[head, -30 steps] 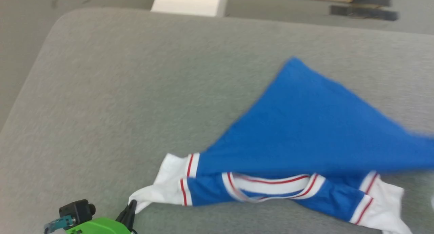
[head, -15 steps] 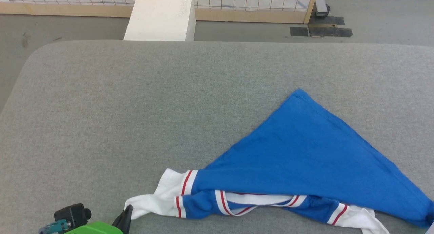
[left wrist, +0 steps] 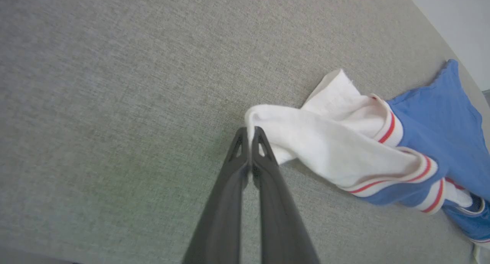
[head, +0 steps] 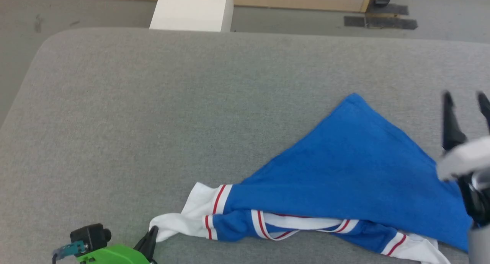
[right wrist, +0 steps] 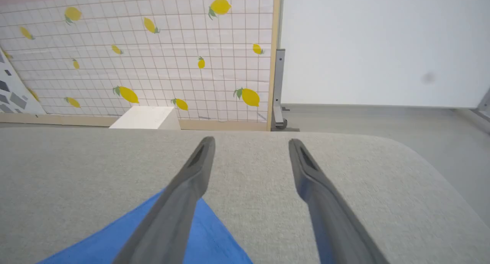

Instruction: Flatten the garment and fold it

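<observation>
While the left gripper (left wrist: 250,133) pinches the shirt (head: 344,172) by one sleeve, the right gripper (right wrist: 250,142) hangs over its blue edge, jaws spread.

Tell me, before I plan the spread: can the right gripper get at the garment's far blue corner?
Probably yes: the right gripper is open, near the far corner of the garment, with bare cushion between them.
</observation>
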{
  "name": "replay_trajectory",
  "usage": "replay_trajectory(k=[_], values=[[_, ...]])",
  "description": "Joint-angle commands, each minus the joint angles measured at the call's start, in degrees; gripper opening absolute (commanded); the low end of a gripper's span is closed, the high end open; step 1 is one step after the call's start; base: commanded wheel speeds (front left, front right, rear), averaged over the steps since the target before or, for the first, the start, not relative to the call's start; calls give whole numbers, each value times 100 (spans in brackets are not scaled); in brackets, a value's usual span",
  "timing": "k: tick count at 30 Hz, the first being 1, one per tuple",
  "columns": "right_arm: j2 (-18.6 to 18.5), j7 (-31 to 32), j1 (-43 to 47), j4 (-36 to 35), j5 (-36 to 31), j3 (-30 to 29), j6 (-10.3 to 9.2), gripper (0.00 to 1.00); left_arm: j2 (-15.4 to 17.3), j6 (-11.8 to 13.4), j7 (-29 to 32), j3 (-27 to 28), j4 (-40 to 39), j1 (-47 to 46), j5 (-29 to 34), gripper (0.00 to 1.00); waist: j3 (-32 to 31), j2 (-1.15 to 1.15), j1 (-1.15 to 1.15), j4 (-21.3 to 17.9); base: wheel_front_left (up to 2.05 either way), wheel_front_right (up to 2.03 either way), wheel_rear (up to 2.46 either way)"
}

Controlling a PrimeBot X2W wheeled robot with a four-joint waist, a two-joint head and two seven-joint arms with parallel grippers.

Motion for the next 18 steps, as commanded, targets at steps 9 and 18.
replay_trajectory(k=[9,18], values=[[-793,517,-1492,1516,237,1417,-9,100,-155,-168,-104,-145,142,-424,-18,0,594,0,0,564,0,0,0],[-856,2327,-2431,2735,193,1656,-9,100,-327,-299,-210,-292,338,-654,-15,0,934,0,0,929,0,0,0]])
